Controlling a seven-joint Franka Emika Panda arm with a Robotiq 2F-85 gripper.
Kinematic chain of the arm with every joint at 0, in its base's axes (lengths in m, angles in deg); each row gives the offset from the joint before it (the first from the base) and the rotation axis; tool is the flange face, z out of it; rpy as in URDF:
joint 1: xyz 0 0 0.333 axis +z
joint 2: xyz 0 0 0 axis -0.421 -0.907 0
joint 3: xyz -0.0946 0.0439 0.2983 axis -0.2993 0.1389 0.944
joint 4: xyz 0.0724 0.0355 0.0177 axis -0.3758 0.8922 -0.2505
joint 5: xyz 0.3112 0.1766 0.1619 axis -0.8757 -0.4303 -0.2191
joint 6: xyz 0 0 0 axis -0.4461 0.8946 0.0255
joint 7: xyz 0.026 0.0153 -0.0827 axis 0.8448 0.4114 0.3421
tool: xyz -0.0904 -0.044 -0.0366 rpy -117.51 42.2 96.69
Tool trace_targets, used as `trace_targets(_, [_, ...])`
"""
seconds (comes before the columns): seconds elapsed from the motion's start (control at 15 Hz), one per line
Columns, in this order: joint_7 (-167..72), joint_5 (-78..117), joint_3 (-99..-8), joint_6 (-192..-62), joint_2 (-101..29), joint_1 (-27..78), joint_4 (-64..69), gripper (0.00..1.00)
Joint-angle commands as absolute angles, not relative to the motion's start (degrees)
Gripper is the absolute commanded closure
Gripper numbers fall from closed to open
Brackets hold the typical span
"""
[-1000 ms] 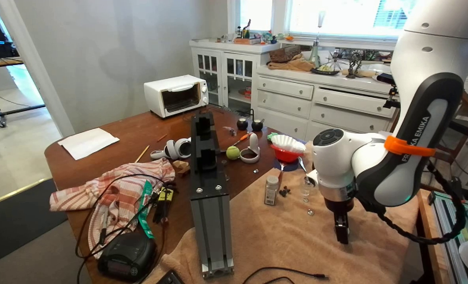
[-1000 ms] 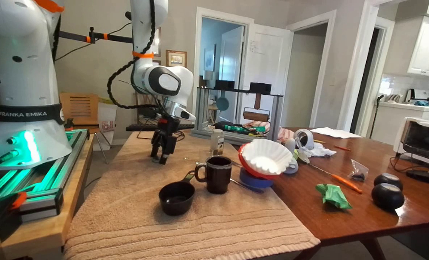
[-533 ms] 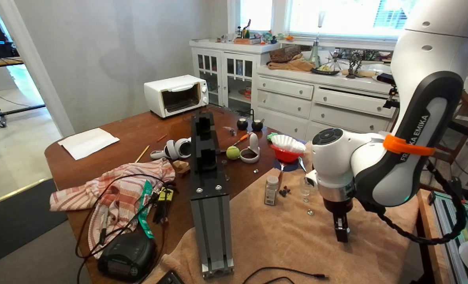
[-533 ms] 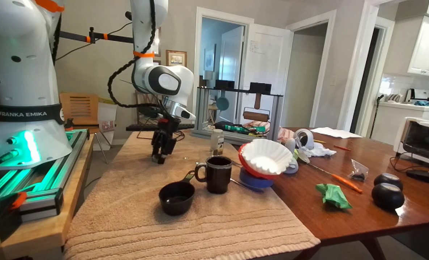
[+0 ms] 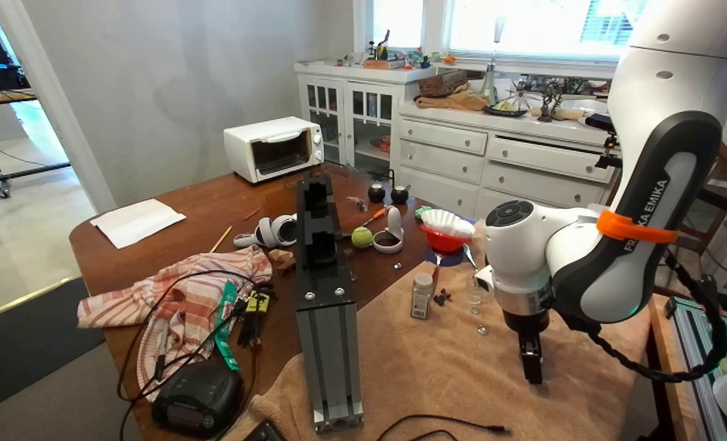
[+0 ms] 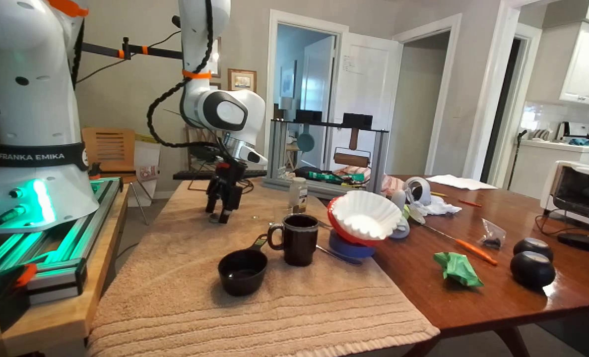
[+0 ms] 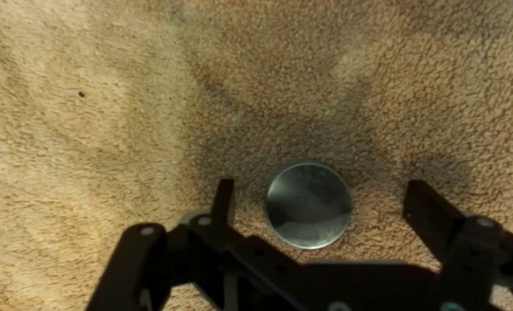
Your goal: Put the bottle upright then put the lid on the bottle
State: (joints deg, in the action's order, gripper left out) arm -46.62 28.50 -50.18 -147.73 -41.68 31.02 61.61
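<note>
The bottle [image 5: 421, 297], greyish and see-through with a pale label, stands upright on the tan towel. It also shows in an exterior view [image 6: 298, 196], behind the mug. The lid [image 7: 309, 205], a flat round dark-grey disc, lies on the towel in the wrist view. My gripper [image 7: 319, 190] is open around the lid, with a gap on each side, the wider one on the right. In an exterior view the gripper [image 6: 217, 215] points down close to the towel, and the lid [image 6: 215, 217] shows between its fingertips. In an exterior view the gripper [image 5: 532, 372] hides the lid.
A stemmed glass [image 5: 474, 294] and a dark knob-like piece [image 5: 442, 297] are near the bottle. A black mug [image 6: 300, 243] and black cup [image 6: 242, 272] stand on the towel. A metal rack [image 5: 329, 355] stands beside it. A red bowl with a white filter [image 6: 366, 215] is nearby.
The fingers were apart a second ago and half a second ago. Now they are still apart, with the lid on the towel between them. The bottle has not moved.
</note>
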Motion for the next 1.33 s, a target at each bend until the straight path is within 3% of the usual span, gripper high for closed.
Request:
trace_targets(0.0, [-45.13,27.17,-49.41,-146.45,-40.41,30.61,62.18,0.0])
trace_targets(0.33, [-44.28,26.8,-49.25,-145.88,-40.13,30.0,61.54,0.02])
trace_targets(0.67, [-44.11,26.72,-49.7,-145.65,-40.94,29.42,60.97,0.21])
trace_targets(0.73, [-44.09,26.74,-49.73,-145.72,-41.0,29.27,60.99,0.34])
trace_targets(1.07, [-44.45,27.12,-49.99,-145.8,-40.92,29.22,60.97,0.71])
trace_targets(1.13, [-44.58,27.28,-50.05,-145.71,-40.78,29.37,61.0,0.77])
trace_targets(1.27, [-44.77,27.55,-50.1,-145.55,-40.59,29.68,61.13,0.77])
